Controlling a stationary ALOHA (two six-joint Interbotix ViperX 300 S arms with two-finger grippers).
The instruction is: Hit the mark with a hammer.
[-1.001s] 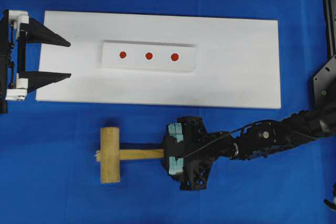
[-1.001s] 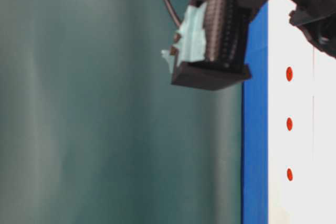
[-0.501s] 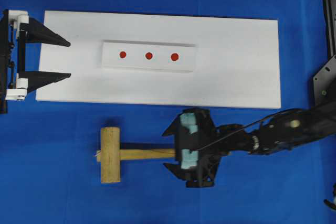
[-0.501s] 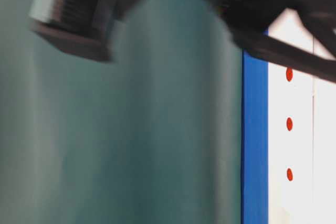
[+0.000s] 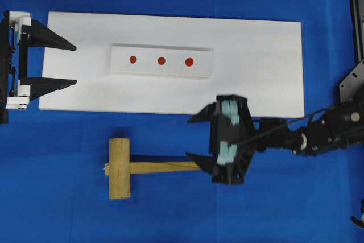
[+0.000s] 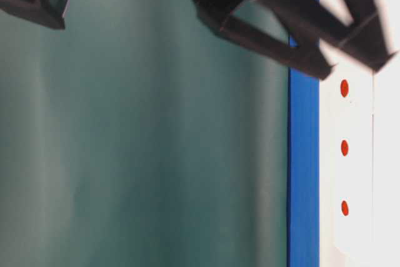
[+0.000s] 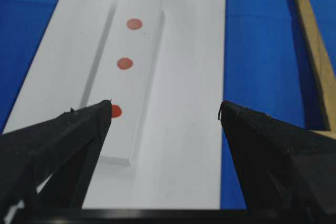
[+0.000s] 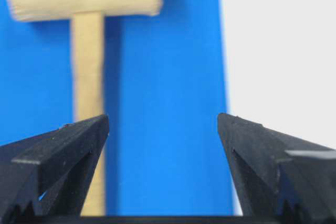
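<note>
The hammer lies flat on the blue cloth, its head (image 5: 119,168) to the left and its handle (image 5: 165,167) pointing right. The mark (image 5: 189,61) is the rightmost of three red dots on the white block (image 5: 161,69). My right gripper (image 5: 190,139) is open at the handle's right end; its lower finger lies over the handle, its upper one near the board's edge. In the right wrist view the hammer (image 8: 86,61) runs behind the left finger of that gripper (image 8: 161,118), with only blue cloth between the fingers. My left gripper (image 5: 74,64) (image 7: 164,107) stands open over the board's left end, and the mark (image 7: 134,23) is the farthest dot.
The block rests on a large white board (image 5: 256,72) on the blue cloth (image 5: 57,197). Black hardware (image 5: 355,27) stands along the right edge. In the table-level view the right gripper's fingers (image 6: 275,14) cross the top beside the three dots.
My right gripper has drawn back to the right along the handle and swung toward the board, with its fingers now pointing left. Hammer and left gripper have not moved.
</note>
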